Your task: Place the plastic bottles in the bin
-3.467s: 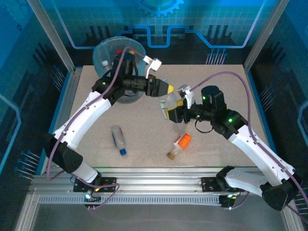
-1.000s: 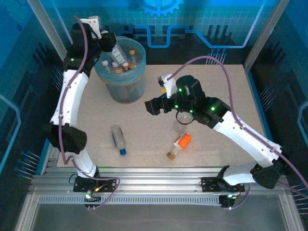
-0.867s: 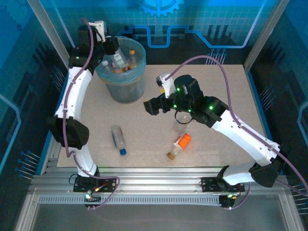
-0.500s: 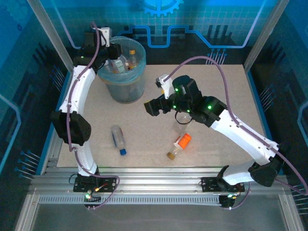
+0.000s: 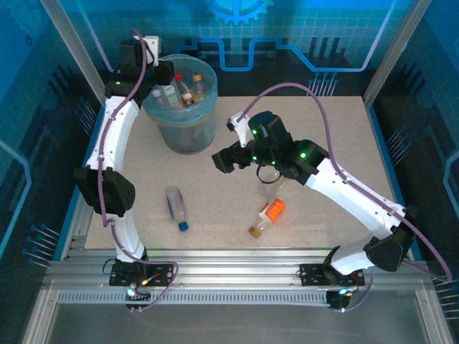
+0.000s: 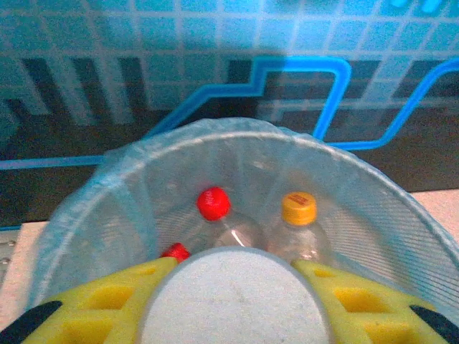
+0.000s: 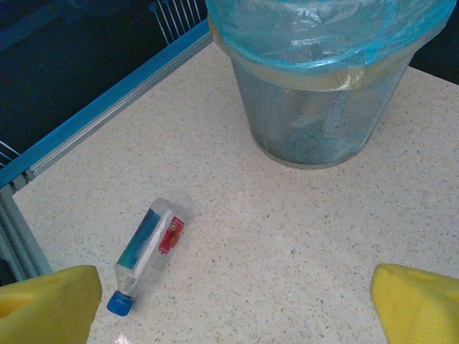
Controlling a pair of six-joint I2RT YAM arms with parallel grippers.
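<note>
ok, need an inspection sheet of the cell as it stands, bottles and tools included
Surface: speckled beige tabletop, no spills seen.
Job's things: bin upright at far left, bottles inside, red cap and orange cap showing. Blue-capped bottle and orange-labelled bottle lie on the table. Maybe a clear one half under the right arm.
Clutter: nothing seen.
Grippers: left tool over the bin, shut on a held bottle. Right tool open, empty, above mid-table.
Cables: purple cable arcs over the right arm, no snag seen.
Surroundings: blue patterned walls, aluminium rail at near edge.
</note>
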